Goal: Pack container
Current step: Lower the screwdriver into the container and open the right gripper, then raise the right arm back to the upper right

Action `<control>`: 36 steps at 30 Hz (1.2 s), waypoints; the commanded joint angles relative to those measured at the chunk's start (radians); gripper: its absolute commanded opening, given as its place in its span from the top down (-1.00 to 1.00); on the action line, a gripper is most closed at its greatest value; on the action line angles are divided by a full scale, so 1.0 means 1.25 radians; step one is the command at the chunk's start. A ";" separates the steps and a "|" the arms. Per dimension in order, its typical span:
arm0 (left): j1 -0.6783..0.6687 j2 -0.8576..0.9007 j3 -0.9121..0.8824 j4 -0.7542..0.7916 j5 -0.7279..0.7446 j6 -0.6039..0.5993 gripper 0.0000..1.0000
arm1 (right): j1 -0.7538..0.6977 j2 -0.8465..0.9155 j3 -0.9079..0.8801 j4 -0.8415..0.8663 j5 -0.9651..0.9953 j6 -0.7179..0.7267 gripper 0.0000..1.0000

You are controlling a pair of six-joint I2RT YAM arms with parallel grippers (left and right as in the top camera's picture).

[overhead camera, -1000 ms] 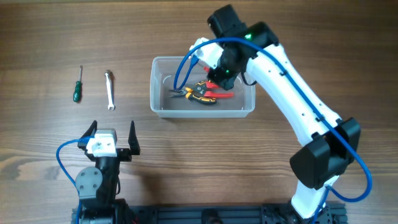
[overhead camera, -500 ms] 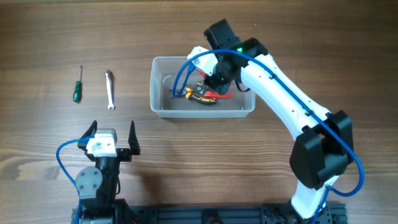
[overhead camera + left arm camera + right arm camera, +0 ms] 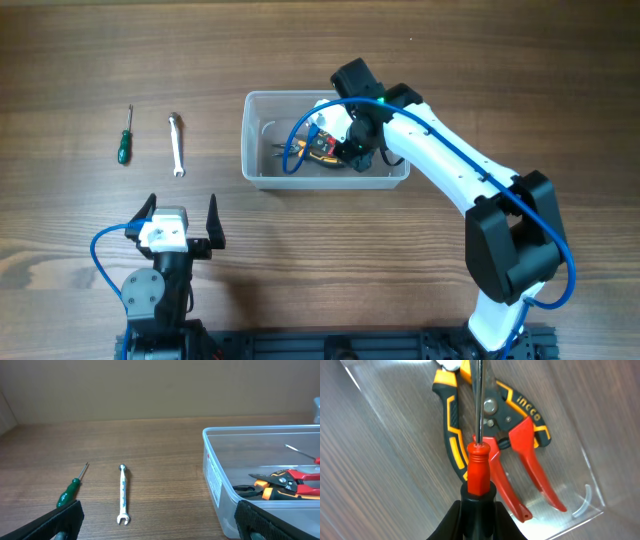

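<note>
Wood table (image 3: 80, 60), the container (image 3: 250, 130) sits mid-back on it, and in the last second the right gripper (image 3: 478, 505), pinching a red-handled screwdriver (image 3: 479, 467), has dipped inside over the pliers (image 3: 451, 420), so a drop looks close, while the left gripper (image 3: 181, 212) idles spread wide, with the green screwdriver (image 3: 123, 145) and wrench (image 3: 177, 145) still unpacked.

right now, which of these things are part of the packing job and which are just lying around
In the job:
container
red screwdriver, held by the right gripper over it
orange-black pliers and red-handled cutters, already inside

Lying about:
green screwdriver and wrench on the table, untouched, probably still to pack
left gripper, open, idle
</note>
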 commanded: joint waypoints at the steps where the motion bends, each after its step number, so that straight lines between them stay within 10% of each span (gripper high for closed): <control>1: -0.004 -0.005 -0.005 0.002 -0.008 -0.008 -1.00 | -0.001 -0.005 -0.004 0.011 -0.012 0.002 0.87; 13: -0.004 -0.005 -0.005 0.002 -0.008 -0.008 -0.99 | -0.001 -0.005 -0.004 0.037 0.010 0.030 0.00; 15: -0.004 -0.005 -0.005 0.002 -0.008 -0.008 -0.99 | -0.001 -0.005 -0.003 0.052 0.045 0.058 -0.61; 20: -0.004 -0.005 -0.005 0.002 -0.008 -0.008 -1.00 | -0.001 -0.008 0.047 0.063 0.079 0.126 -0.99; 36: -0.004 -0.005 -0.005 0.002 -0.008 -0.008 -1.00 | -0.097 -0.134 0.530 -0.083 0.358 0.359 -1.00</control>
